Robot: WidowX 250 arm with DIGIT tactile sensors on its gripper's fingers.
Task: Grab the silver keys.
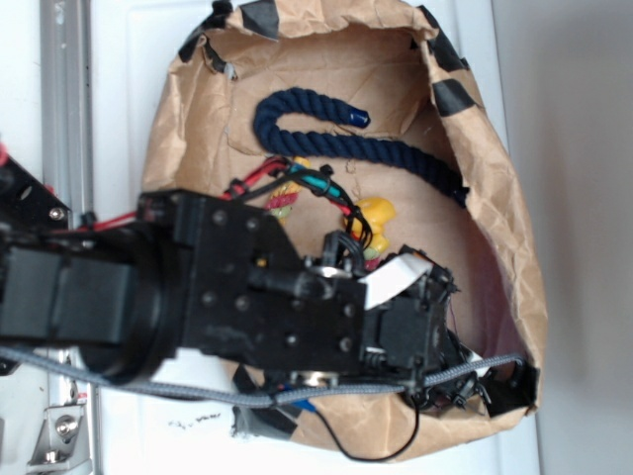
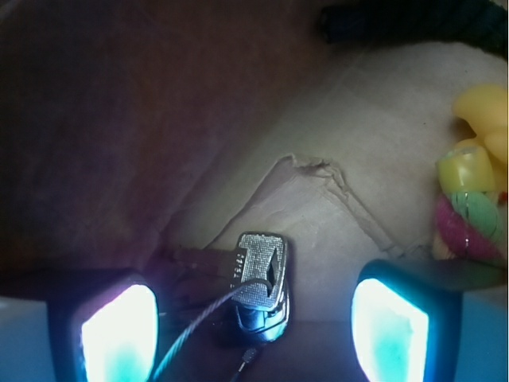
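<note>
In the wrist view the silver keys (image 2: 261,278) lie flat on the brown paper floor, a shiny textured head with a thin cable loop running off to the lower left. My gripper (image 2: 256,338) is open, its two glowing fingertips (image 2: 119,334) standing well apart on either side of the keys without touching them. In the exterior view the black arm and gripper (image 1: 450,351) reach into the lower right of the paper bag (image 1: 499,198) and hide the keys.
A yellow duck (image 1: 376,213) and a multicoloured toy (image 2: 469,207) lie behind and to the left of the gripper. A dark blue rope (image 1: 336,124) curves across the back of the bag. Crumpled paper walls rise close on the right and bottom.
</note>
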